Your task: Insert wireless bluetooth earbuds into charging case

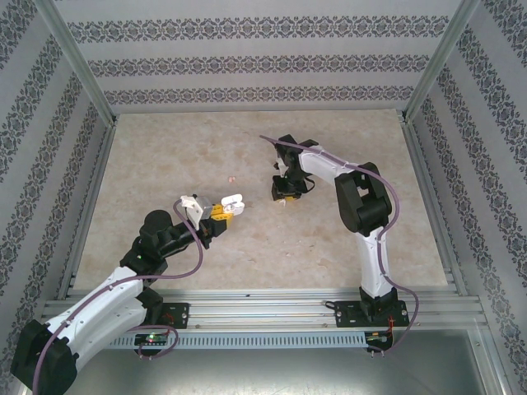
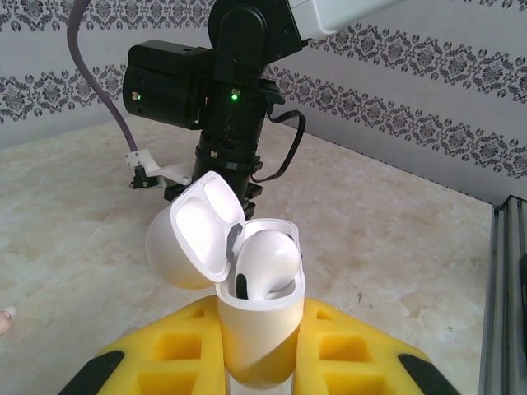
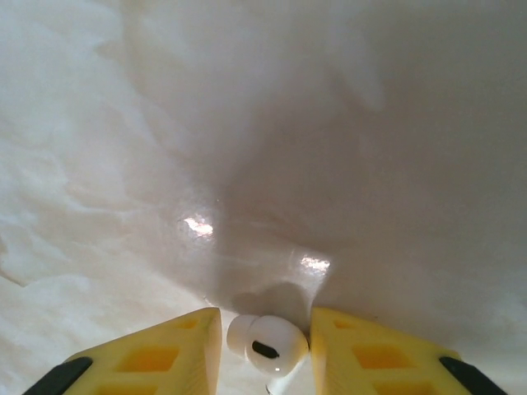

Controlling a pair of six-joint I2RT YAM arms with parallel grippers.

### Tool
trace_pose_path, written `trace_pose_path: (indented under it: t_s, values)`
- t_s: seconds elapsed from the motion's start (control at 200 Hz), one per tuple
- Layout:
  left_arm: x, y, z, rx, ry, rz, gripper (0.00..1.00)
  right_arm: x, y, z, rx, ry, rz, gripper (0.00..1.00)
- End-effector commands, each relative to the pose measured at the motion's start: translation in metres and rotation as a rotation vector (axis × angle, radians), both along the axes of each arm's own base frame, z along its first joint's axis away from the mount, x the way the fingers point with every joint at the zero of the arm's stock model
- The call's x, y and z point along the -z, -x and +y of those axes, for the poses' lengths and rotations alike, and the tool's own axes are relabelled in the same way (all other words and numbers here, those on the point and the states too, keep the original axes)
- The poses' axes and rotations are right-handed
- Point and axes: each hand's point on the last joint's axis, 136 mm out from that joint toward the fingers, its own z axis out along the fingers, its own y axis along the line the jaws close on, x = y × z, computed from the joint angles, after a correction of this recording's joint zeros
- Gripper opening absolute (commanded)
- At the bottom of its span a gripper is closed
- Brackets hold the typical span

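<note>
My left gripper (image 1: 222, 211) (image 2: 259, 366) is shut on the white charging case (image 1: 234, 202) (image 2: 257, 325), holding it upright above the table. Its lid (image 2: 196, 239) hangs open to the left. One white earbud (image 2: 268, 262) sits in the case's near slot. My right gripper (image 1: 287, 196) (image 3: 265, 322) points down at the table, right of the case, with a second white earbud (image 3: 268, 346) between its yellow fingers (image 3: 177, 346). The right finger touches the bud and the left stands a hair off its tip. A pale pink bud (image 1: 231, 177) (image 2: 4, 319) lies on the table.
The marble-patterned tabletop (image 1: 165, 164) is fenced by aluminium rails (image 1: 255, 294) and patterned walls. In the left wrist view the right arm's black wrist (image 2: 222, 90) stands close behind the open case.
</note>
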Motion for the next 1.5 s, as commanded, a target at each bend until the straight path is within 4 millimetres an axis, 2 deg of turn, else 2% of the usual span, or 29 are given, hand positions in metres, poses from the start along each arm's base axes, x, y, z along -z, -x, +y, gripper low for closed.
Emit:
trace_pose_path:
  t_s: [0.0, 0.245, 0.664, 0.834, 1.159, 1.494]
  values:
    - [0.001, 0.006, -0.003, 0.026, -0.007, -0.014, 0.0, 0.009, 0.01, 0.002, -0.029, 0.025, 0.038, 0.32]
    - [0.001, 0.008, -0.002, 0.024, -0.004, -0.015, 0.0, 0.004, 0.012, 0.002, -0.03, 0.026, 0.029, 0.27]
    - [0.0, 0.008, -0.003, 0.031, 0.01, -0.011, 0.0, -0.026, 0.02, 0.008, -0.032, 0.022, -0.058, 0.26]
    - [0.003, 0.008, -0.005, 0.04, 0.016, 0.032, 0.0, -0.046, 0.025, 0.012, -0.037, 0.02, -0.113, 0.26]
    - [-0.007, 0.003, -0.008, 0.038, 0.048, 0.049, 0.0, -0.123, 0.04, 0.027, -0.071, 0.015, -0.291, 0.26]
    - [-0.018, -0.006, -0.017, 0.059, 0.072, 0.076, 0.0, -0.208, 0.056, 0.046, -0.097, -0.042, -0.57, 0.26]
